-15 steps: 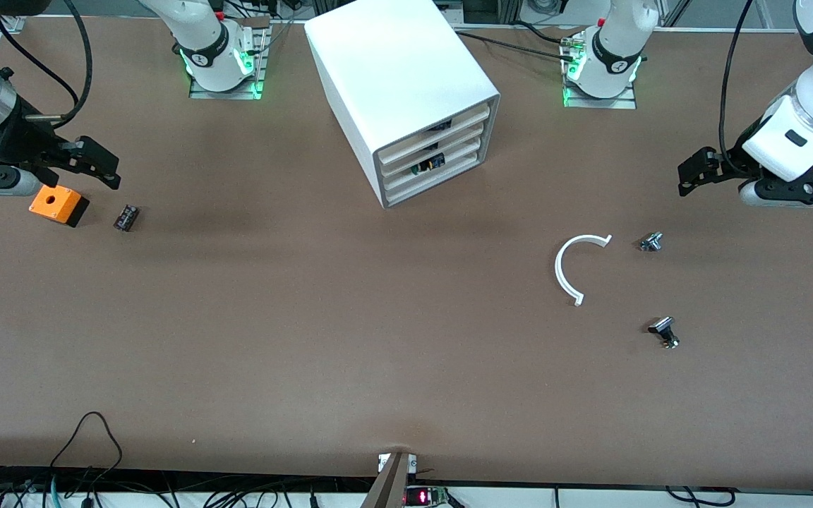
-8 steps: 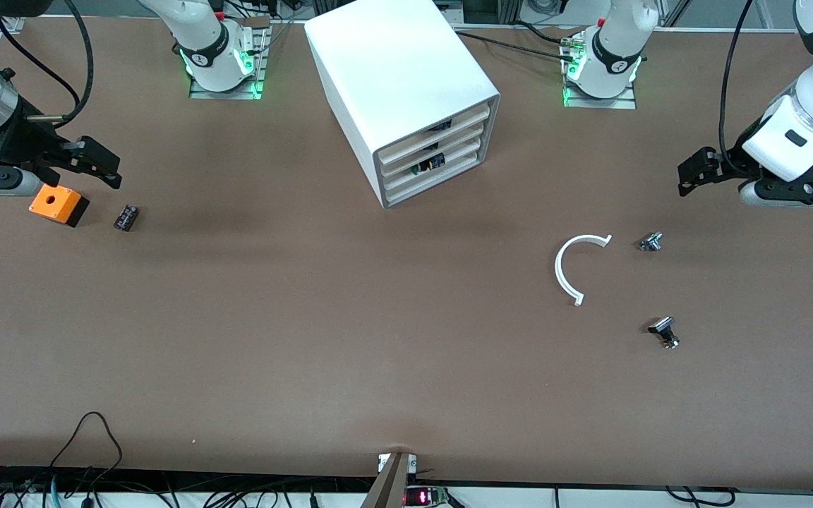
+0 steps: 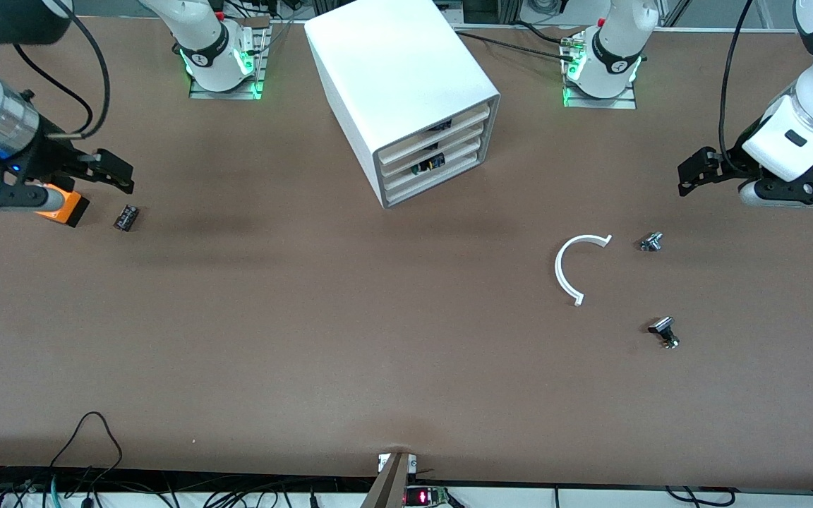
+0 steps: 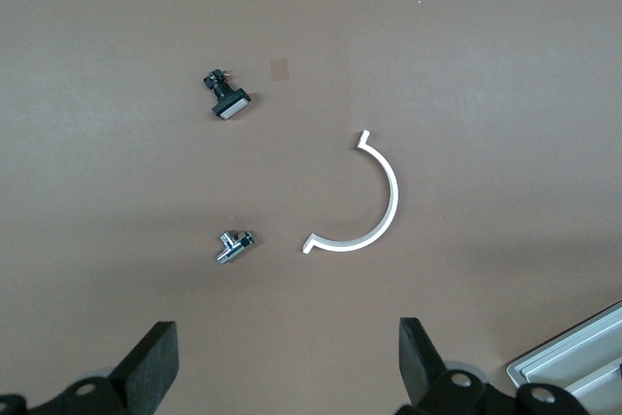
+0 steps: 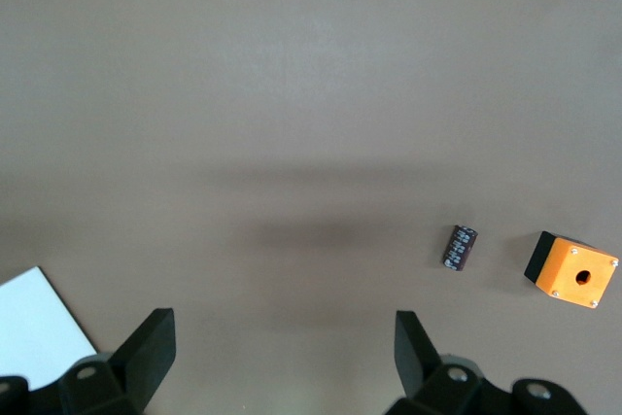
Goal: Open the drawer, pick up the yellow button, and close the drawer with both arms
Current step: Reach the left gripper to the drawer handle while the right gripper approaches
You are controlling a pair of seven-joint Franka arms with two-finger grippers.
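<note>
So far every drawer [image 3: 433,156] of the white cabinet [image 3: 399,77] is shut, its front slanted toward the left arm's end of the bench [image 3: 308,339]; the button is not visible and is presumably inside. Both hands hang open and empty at opposite ends: the right hand [image 3: 106,169] above the orange box [image 3: 68,208], the left hand [image 3: 696,173] above bare bench near a white curved piece [image 3: 567,264]. Judging by that slant, the left arm has the squarer approach to the drawer fronts.

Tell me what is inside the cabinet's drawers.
All four drawers of the white cabinet sit pushed in. Small dark parts show through gaps above two drawers; the rest is hidden, and no button shows.
</note>
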